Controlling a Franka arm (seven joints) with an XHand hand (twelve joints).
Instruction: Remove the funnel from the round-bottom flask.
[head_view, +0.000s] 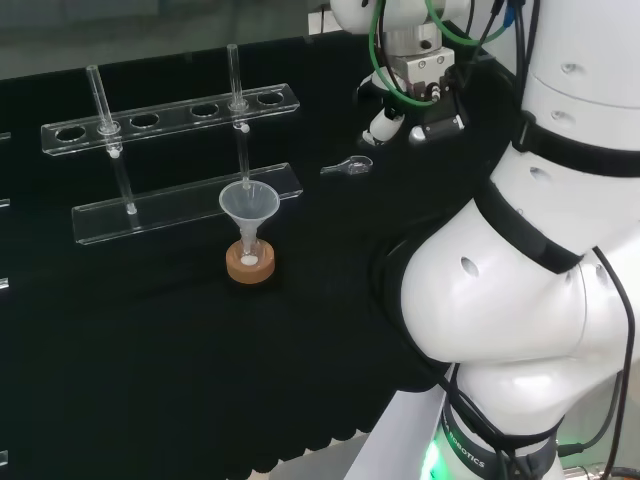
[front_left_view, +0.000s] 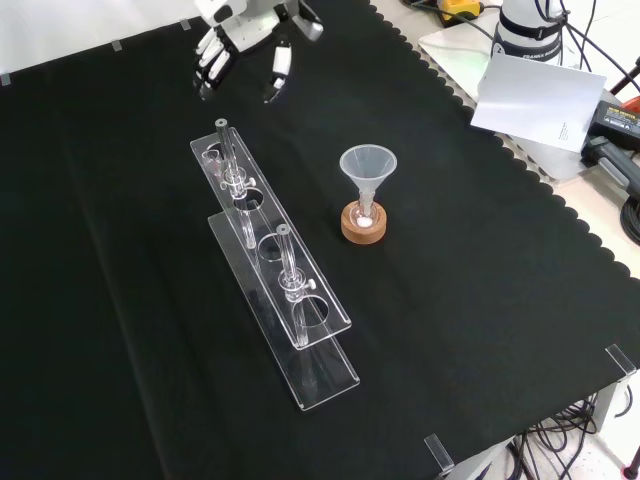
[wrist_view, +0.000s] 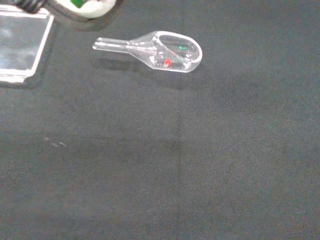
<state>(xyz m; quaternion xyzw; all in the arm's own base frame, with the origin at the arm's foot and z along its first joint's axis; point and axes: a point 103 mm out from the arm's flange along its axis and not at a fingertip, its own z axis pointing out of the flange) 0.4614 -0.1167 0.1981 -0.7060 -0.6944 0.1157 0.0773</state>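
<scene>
Standing beside funnel (front_left_view: 368, 168): clear rack (front_left_view: 272, 262) w/ posts; scoop (wrist_view: 159, 50) apart.

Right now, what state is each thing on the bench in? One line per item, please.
funnel: upright, stem down in the flask's neck, not yet removed.
round-bottom flask: seated on its stand, funnel in it.
cork ring: flat on the cloth, under the flask.
hand: above the cloth, well away from the funnel, fingers relaxed, holding nothing.
clear rack: standing, two clear posts upright in it.
clear scoop: lying on the cloth, apart from the rack.
</scene>
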